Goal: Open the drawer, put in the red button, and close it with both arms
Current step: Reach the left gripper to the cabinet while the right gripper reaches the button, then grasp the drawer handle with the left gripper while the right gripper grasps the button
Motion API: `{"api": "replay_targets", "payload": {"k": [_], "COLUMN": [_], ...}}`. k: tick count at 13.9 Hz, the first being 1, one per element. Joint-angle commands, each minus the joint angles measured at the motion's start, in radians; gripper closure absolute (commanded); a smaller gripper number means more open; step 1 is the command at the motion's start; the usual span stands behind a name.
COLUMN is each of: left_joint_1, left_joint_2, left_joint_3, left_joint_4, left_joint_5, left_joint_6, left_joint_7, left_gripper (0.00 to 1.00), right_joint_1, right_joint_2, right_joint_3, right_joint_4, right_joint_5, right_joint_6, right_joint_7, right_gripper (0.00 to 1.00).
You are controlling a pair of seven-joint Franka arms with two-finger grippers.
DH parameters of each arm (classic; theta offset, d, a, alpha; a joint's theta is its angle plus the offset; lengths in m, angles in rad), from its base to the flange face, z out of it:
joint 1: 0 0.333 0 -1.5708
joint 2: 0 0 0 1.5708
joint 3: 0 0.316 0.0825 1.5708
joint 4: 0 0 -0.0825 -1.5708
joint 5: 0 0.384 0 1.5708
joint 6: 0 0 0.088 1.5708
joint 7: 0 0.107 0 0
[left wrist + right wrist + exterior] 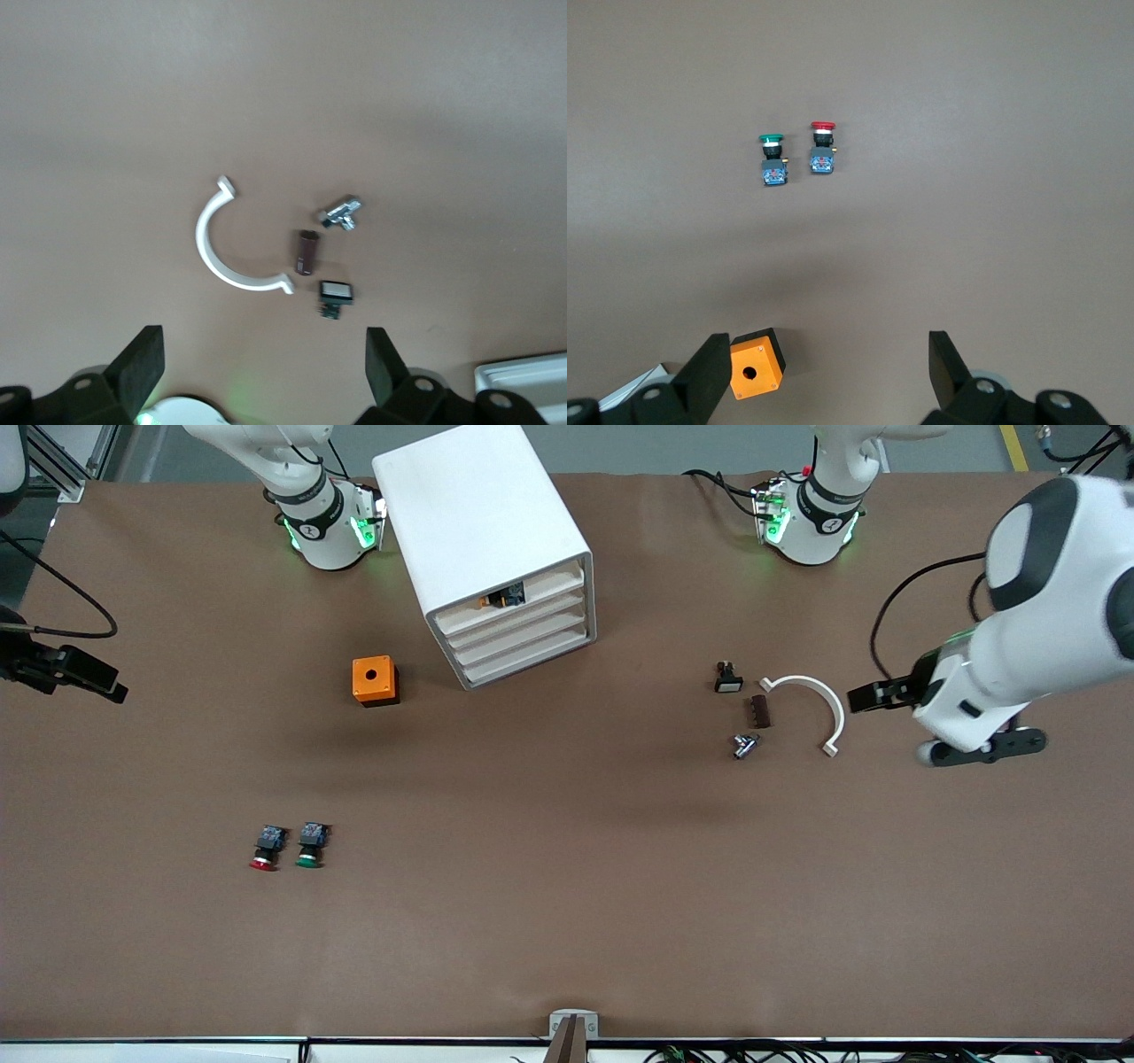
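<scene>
The red button (263, 849) (822, 146) lies on its side on the brown table, toward the right arm's end and nearer the front camera than the orange box. The white cabinet (483, 531) stands between the two arm bases. Its second-highest drawer (518, 614) is pushed in. My right gripper (89, 677) (827, 341) hangs open and empty high over the right arm's end of the table. My left gripper (873, 695) (266, 341) hangs open and empty over the left arm's end, beside a group of small parts.
A green-capped button (310, 846) (772, 159) lies beside the red one. An orange box with a round hole (375, 680) (755, 364) stands near the cabinet. Near the left gripper lie a white curved piece (811, 695) (213, 252), a brown block (760, 711), a metal part (745, 745) and a small black switch (728, 679).
</scene>
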Motion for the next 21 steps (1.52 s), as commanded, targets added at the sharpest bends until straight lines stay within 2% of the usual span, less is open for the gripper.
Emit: {"api": "replay_targets", "payload": {"k": [1, 7, 9, 11, 13, 15, 18, 21], "left_joint_1": [-0.068, -0.186, -0.225, -0.282, -0.329, -0.366, -0.369, -0.378], "left_joint_2": [0.089, 0.27, 0.32, 0.36, 0.392, 0.429, 0.477, 0.485], "left_joint_3": [0.001, 0.001, 0.001, 0.002, 0.0, -0.003, 0.0, -0.003], "left_joint_4": [0.061, 0.168, 0.172, 0.194, 0.195, 0.196, 0.192, 0.187], "left_joint_5": [-0.021, -0.171, -0.221, -0.24, -0.347, -0.387, -0.631, -0.718], "left_joint_6": [-0.017, -0.016, -0.008, 0.024, 0.029, 0.04, 0.086, 0.089], "left_joint_7": [-0.194, -0.599, -0.741, -0.925, -1.085, -1.206, -1.416, -1.562], "left_gripper": [0.0, 0.0, 0.0, 0.0, 0.0, 0.0, 0.0, 0.0], "right_joint_1": [-0.012, 0.001, -0.002, -0.001, 0.004, 0.016, 0.016, 0.015], "right_joint_2": [0.058, 0.314, 0.386, 0.463, 0.533, 0.604, 0.647, 0.676], "right_joint_3": [0.016, 0.017, 0.019, 0.017, 0.017, 0.017, 0.019, 0.019], "right_joint_4": [-0.001, -0.001, -0.007, -0.007, -0.007, -0.007, -0.007, -0.007], "right_joint_5": [-0.012, 0.002, 0.011, 0.064, 0.08, 0.082, 0.083, 0.083], "right_joint_6": [0.028, 0.204, 0.267, 0.318, 0.387, 0.482, 0.543, 0.583], "right_joint_7": [-0.011, 0.009, 0.04, 0.074, 0.087, 0.087, 0.098, 0.104], "right_gripper": [0.01, 0.0, 0.0, 0.0, 0.0, 0.0, 0.0, 0.01]}}
